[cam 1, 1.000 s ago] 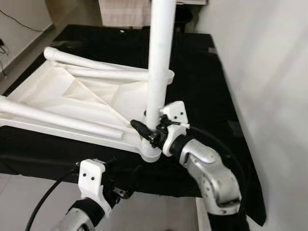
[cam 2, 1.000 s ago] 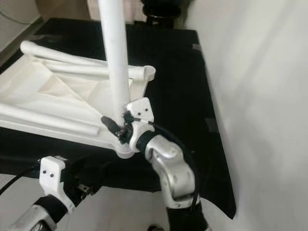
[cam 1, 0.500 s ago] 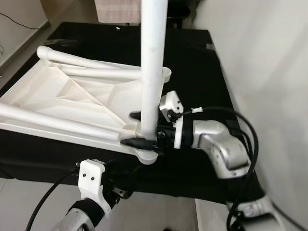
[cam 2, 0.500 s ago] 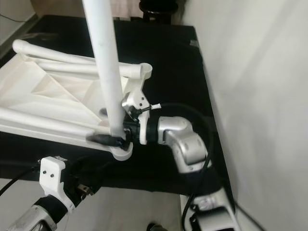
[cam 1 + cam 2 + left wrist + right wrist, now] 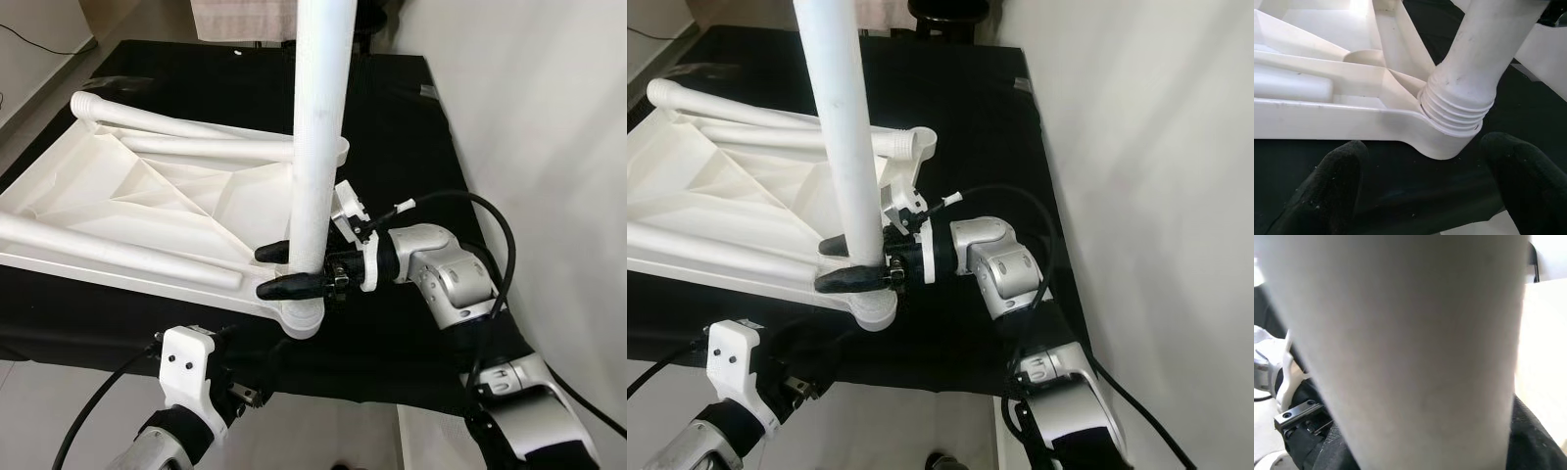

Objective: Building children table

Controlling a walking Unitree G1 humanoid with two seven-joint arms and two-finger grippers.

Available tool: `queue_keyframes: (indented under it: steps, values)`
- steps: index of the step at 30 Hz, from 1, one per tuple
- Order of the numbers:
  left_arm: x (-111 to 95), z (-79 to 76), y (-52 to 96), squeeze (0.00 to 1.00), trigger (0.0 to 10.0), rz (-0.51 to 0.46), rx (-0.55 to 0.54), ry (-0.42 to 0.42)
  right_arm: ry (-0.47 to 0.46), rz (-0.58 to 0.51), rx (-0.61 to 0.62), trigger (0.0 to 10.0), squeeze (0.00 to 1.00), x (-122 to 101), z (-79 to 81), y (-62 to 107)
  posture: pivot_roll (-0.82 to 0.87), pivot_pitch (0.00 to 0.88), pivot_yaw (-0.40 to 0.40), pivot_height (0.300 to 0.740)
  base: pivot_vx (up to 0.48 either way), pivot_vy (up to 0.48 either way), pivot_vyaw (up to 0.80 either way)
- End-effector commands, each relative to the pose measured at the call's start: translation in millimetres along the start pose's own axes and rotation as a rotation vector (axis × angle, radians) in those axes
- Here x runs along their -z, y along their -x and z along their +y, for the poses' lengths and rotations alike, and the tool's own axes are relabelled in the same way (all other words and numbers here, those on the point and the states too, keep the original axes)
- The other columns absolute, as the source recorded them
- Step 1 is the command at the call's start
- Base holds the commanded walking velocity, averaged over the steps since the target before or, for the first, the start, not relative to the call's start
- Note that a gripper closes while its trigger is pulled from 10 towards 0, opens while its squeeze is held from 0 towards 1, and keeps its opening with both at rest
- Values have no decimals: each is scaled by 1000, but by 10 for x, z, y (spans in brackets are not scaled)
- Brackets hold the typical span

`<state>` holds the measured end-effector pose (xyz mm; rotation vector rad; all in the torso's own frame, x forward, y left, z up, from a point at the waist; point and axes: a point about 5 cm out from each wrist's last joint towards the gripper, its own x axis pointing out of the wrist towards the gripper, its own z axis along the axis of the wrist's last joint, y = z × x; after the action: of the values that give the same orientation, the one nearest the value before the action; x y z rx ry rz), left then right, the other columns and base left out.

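Upright in the corner socket (image 5: 1452, 134) of an overturned white plastic tabletop (image 5: 147, 201): a thick white table leg (image 5: 318, 137), clasped low down between the two black fingers of the right gripper (image 5: 286, 269), closed around its base just above the threaded end. Likely light and hollow, rigid moulded plastic, smooth enough to slip under a twisting hold; best gripped low near the ribbed thread, where a turn carries straight into the socket and the tall shaft has least leverage to tip. Below the near edge, the left gripper (image 5: 1425, 188), fingers spread wide and holding nothing, pointed at the socket. Three more legs (image 5: 186, 137) lying flat in the ribbed underside of the top. Beneath it all, a counter (image 5: 411, 127) draped in black cloth, a pale wall (image 5: 549, 117) close along the robot's right, bare light floor (image 5: 29, 401) in front.
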<state>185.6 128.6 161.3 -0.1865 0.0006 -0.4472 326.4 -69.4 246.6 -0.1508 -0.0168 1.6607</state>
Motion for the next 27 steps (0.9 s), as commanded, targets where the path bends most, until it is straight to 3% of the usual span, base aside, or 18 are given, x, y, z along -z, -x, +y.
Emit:
queue_keyframes:
  steps: [1, 5, 6, 7, 8, 9, 13, 21, 22, 27]
  values:
    - [28, -21, 23, 0, 10000, 15, 0, 19, -31, 5, 12, 0, 0, 61, 13, -19, 5, 255, -76, 740, 0, 0, 0]
    - [32, -26, 22, 0, 10000, 13, 0, 20, -96, 7, 438, 0, 0, 253, 2, -41, -3, 255, -94, 740, 0, 0, 0]
    - [30, -20, 27, 0, 10000, 13, -2, 18, -136, -10, 720, 0, 0, 342, 47, -89, -4, 259, -99, 740, 0, 0, 0]
    - [30, -20, 27, 0, 10000, 13, -2, 18, -136, -10, 720, 0, 0, 342, 47, -89, -4, 259, -99, 740, 0, 0, 0]
    - [28, -14, 30, 0, 10000, 13, -3, 17, -166, 1, 894, 0, 0, 405, 111, -90, -4, 259, -99, 740, 0, 0, 0]
    - [24, -8, 30, 0, 10000, 12, -5, 16, -185, 14, 987, 0, 0, 453, 246, -110, -6, 259, -93, 740, 0, 0, 0]
    - [24, 7, 23, 0, 10000, 13, -6, 14, -225, -14, 996, 0, 0, 435, 404, -209, -18, 257, -76, 740, 0, 0, 0]
    - [59, 33, -8, 0, 10000, 21, 0, 15, -190, -20, 959, 0, 0, 383, 268, -268, -17, 220, -70, 740, 0, 0, 0]
    - [63, 38, -15, 0, 10000, 20, -2, 15, -186, -5, 915, 10000, 0, 326, 260, -335, -14, 215, -72, 740, 0, 0, 0]
    - [61, 33, -16, 0, 10000, 16, -6, 14, -133, -10, 749, 10000, 0, 191, 197, -405, -9, 216, -75, 740, 0, 0, 0]
